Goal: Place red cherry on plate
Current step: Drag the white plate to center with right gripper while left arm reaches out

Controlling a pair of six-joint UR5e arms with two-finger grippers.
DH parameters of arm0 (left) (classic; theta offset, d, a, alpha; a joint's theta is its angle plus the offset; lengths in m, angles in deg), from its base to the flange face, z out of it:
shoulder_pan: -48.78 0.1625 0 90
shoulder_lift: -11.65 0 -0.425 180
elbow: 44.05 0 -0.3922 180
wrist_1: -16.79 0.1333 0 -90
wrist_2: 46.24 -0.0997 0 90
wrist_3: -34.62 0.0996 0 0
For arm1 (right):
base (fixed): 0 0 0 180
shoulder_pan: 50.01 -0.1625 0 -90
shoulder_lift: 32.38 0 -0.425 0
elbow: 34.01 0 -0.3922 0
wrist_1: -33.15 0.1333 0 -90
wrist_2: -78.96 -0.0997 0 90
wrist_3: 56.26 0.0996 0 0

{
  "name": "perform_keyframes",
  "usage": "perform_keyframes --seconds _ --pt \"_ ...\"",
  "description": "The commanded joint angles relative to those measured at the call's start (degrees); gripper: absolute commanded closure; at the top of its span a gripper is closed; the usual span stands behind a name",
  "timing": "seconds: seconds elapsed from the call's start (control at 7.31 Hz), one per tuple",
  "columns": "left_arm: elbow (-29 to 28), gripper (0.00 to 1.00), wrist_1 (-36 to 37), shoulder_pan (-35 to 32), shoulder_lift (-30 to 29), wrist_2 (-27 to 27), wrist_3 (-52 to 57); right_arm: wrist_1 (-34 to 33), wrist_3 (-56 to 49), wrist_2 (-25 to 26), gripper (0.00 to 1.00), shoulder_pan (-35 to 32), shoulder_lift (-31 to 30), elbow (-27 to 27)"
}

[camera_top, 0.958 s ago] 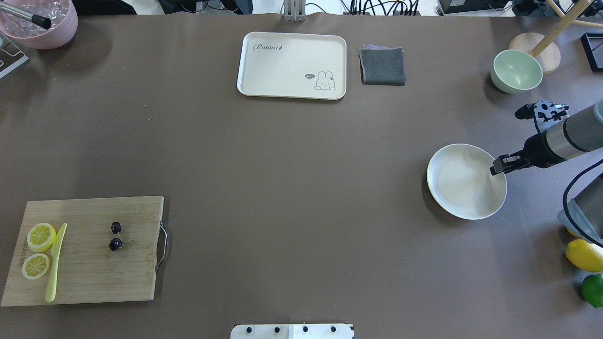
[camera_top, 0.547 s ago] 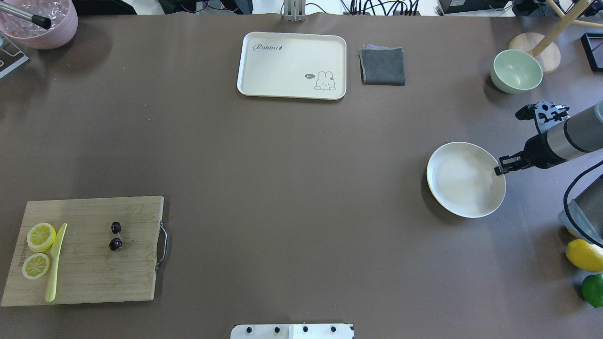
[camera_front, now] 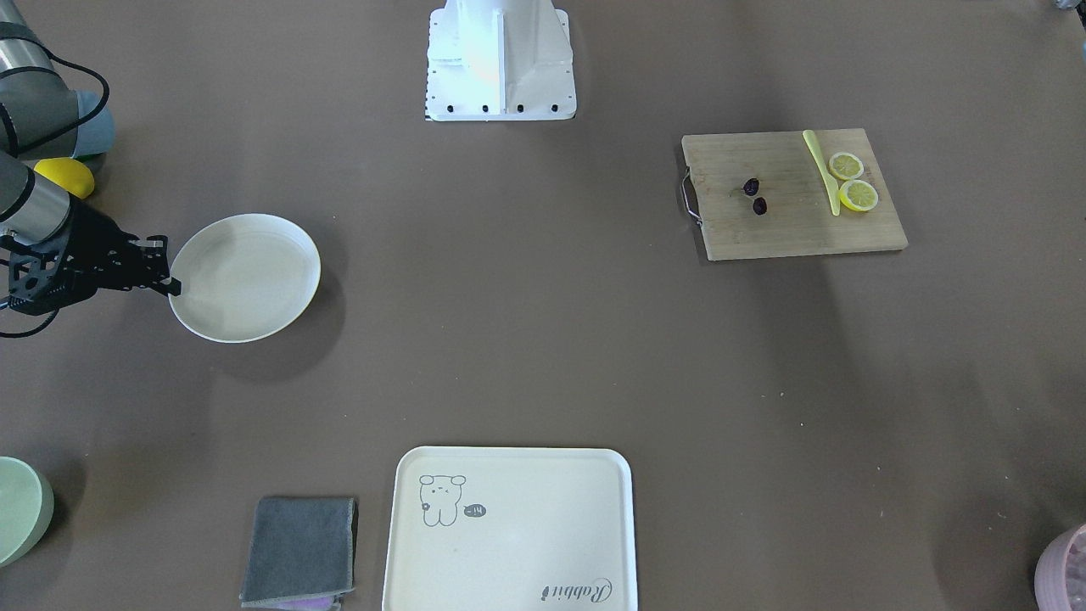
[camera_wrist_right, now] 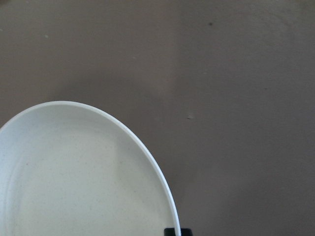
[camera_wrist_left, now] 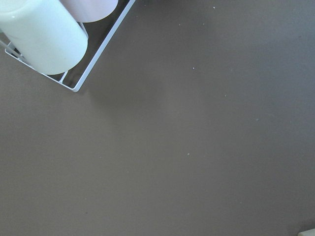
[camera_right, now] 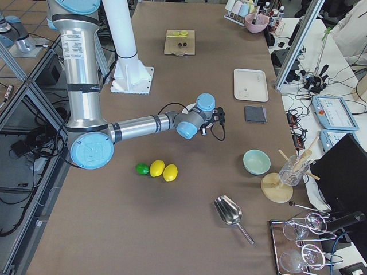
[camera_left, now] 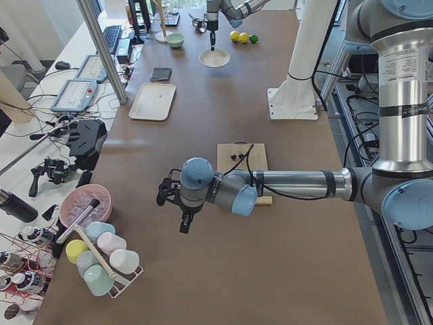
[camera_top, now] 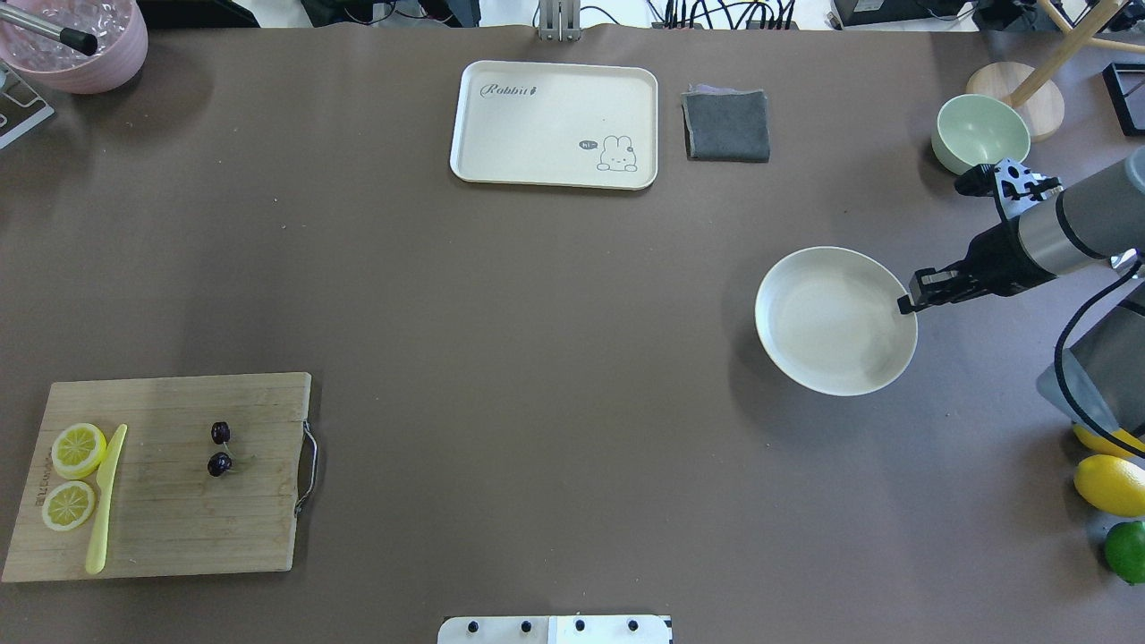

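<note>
Overhead exterior view has the right gripper point(camera_top: 905, 304) pinching the right-hand rim of the plate point(camera_top: 827, 326), jaws pressed onto it, well apart from the red cherry point(camera_top: 219, 463), whose 2 fruits lie on the cutting board point(camera_top: 179, 519) at the table's other end beside 2 lemon slices point(camera_top: 79, 450) and a yellow knife point(camera_top: 106, 501). The left gripper point(camera_left: 183, 223) hovers over the table point(camera_left: 270, 271) near a cup rack point(camera_left: 101, 261); whether its jaws are spread, I cannot tell.
</note>
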Motion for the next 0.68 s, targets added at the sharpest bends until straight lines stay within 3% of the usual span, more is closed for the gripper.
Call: perform_keyframes --seconds 0.0,0.27,0.55 --pt "3.95 0.03 -6.81 11.42 0.06 -1.30 -19.46 0.02 13.36 0.58 1.00 5.15 4.83 3.69" --pt "5.44 0.03 -20.61 22.59 2.69 -4.12 -40.21 -0.16 24.19 9.76 1.00 15.14 9.93 5.29" --pt "10.43 0.04 -21.64 29.56 2.96 -5.43 -52.83 -0.42 26.40 15.61 1.00 20.54 11.00 5.29"
